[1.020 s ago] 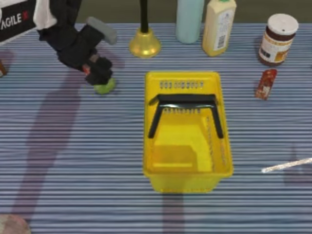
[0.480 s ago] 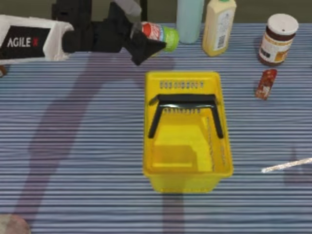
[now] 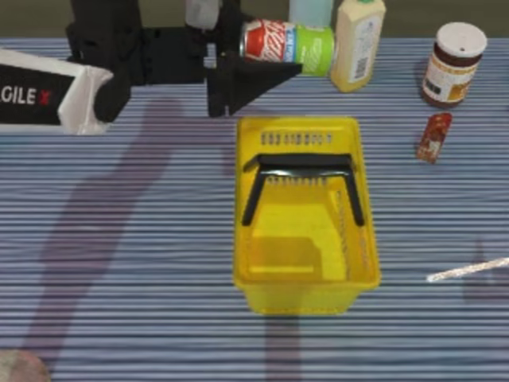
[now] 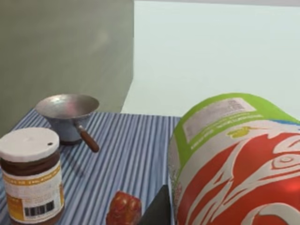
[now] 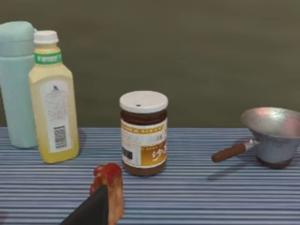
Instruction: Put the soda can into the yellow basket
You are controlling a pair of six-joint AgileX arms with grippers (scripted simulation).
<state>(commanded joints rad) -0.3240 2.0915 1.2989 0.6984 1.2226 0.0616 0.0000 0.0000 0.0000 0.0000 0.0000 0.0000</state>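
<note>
The soda can [image 3: 306, 49], red and green, lies on its side in the air just beyond the far rim of the yellow basket [image 3: 248, 239]. My left gripper [image 3: 269, 54] is shut on its red half, with one dark finger [image 3: 254, 78] showing below the can. In the left wrist view the soda can [image 4: 225, 154] fills the lower right of the frame beside a black finger [image 4: 159, 211]. The basket stands mid-table with its black handle [image 3: 302, 163] folded over the far half. My right gripper [image 5: 234, 218] is parked off the table's right side; one dark finger [image 5: 93, 208] shows, set wide.
Along the back stand a pale blue bottle [image 3: 310, 12], a yellow bottle [image 3: 358, 44] and a brown white-lidded jar [image 3: 453, 64]. A flat red packet [image 3: 434, 137] lies in front of the jar. A metal pan [image 5: 272, 136] sits farther right.
The left arm lifted the can off the table at the back left and swung it rightward. The can now lies horizontal, higher and nearer the basket's far rim.
</note>
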